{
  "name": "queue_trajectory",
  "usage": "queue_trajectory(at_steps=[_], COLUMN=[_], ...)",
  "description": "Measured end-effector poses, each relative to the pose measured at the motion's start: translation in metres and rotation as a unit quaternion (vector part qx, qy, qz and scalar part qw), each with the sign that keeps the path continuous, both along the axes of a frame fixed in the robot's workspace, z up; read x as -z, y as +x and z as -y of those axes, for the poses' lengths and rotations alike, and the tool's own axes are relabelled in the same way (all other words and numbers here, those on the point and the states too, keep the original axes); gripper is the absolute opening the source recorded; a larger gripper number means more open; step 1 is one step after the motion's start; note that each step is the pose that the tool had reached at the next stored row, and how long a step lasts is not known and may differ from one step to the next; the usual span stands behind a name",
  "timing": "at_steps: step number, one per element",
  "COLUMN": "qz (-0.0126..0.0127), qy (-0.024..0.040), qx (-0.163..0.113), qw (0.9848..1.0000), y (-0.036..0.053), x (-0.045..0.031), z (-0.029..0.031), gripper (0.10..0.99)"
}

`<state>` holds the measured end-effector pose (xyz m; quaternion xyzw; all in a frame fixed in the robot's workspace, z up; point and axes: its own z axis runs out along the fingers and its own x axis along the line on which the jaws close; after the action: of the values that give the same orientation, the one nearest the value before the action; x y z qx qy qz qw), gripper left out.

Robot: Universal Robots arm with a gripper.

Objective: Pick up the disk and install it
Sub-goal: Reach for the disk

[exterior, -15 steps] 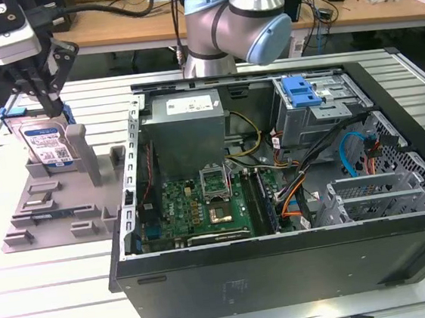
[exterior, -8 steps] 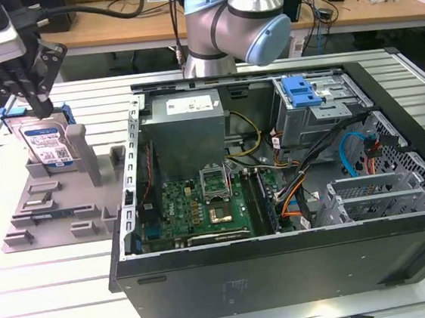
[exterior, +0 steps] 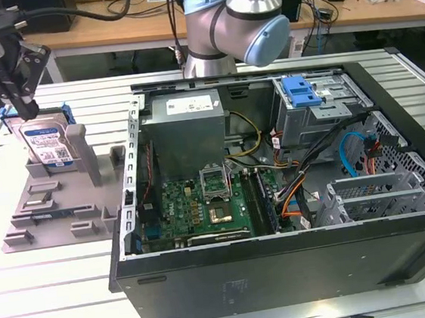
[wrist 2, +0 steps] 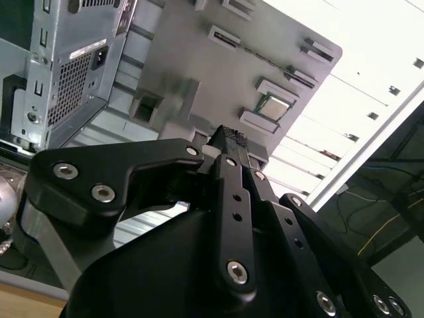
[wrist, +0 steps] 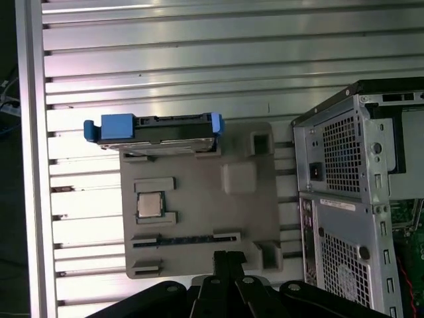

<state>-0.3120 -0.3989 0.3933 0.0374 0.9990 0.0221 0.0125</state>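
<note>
disk [exterior: 47, 144]: one, standing on edge in a slot of the grey fixture [exterior: 57, 199], at the exterior view's left
axis: long axis upright; label side faces the exterior camera
gripper [exterior: 26, 110]: just above the disk; jaws closed together, empty
fixture contents: disk, one chip [wrist: 150, 205], one memory stick
case [exterior: 284, 265]: one, open, beside the fixture on the slatted surface [exterior: 60, 296]; holds one grey power supply [exterior: 187, 131]

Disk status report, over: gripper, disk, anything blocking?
Gripper shut, empty, over the grey fixture tray, apart from the disk. Disk upright in its tray slot, not picked. No obstruction visible at disk.
</note>
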Motion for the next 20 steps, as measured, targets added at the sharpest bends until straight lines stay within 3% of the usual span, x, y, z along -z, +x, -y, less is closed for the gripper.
queue_trajectory(at_steps=[20], qz=[0.0], qy=[0.0], qx=[0.0], qw=[1.0], y=[-0.0379], x=[0.0], z=[0.0], gripper=[0.106])
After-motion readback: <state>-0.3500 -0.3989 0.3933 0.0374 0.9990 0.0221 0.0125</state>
